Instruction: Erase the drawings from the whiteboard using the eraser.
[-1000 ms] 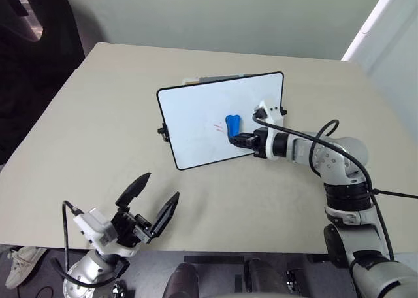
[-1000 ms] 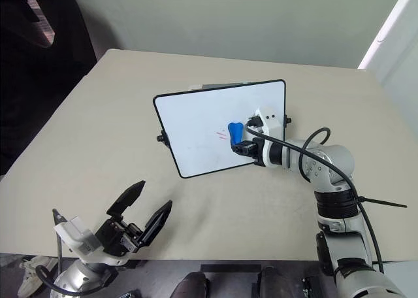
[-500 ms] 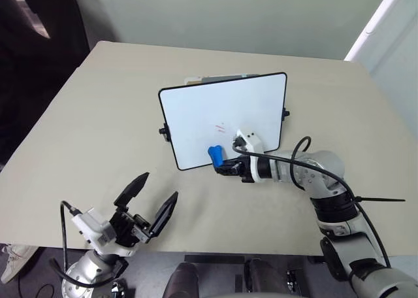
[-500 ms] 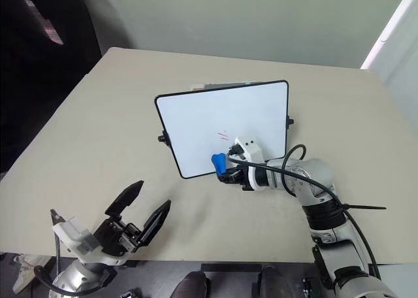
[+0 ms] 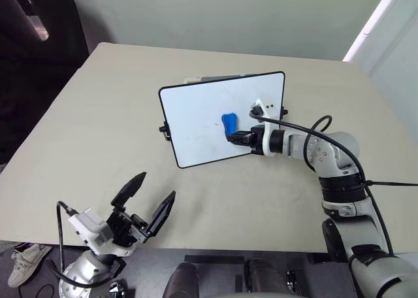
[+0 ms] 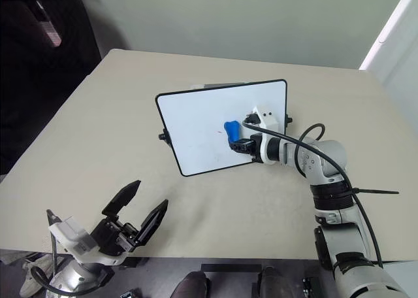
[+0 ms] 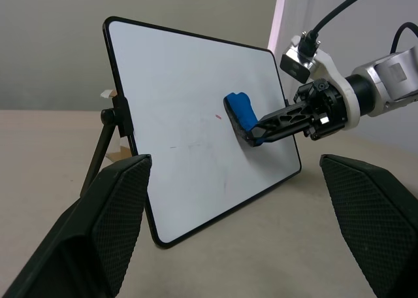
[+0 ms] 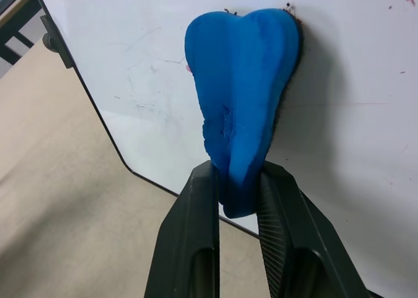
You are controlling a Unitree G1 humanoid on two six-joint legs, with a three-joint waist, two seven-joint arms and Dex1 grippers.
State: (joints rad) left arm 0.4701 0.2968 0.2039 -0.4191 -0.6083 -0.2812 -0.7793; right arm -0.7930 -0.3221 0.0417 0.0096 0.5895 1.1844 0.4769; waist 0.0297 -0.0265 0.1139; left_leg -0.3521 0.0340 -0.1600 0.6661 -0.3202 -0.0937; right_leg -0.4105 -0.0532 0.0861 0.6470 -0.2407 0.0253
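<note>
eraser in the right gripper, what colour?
Bright blue. The eraser shows best in the right wrist view, pinched by the right gripper.

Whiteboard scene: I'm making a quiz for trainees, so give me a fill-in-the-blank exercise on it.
1. The right hand is shut on the ____ eraser.
2. The eraser presses against the ____.
3. The left hand is open and holds ____.
4. The whiteboard stands on a beige ____.

Missing words: blue; whiteboard; nothing; table

I see the right gripper back up on the whiteboard after dipping to its lower edge, with the eraser now pressed where the drawings were; only 1 faint red speck remains there.
</note>
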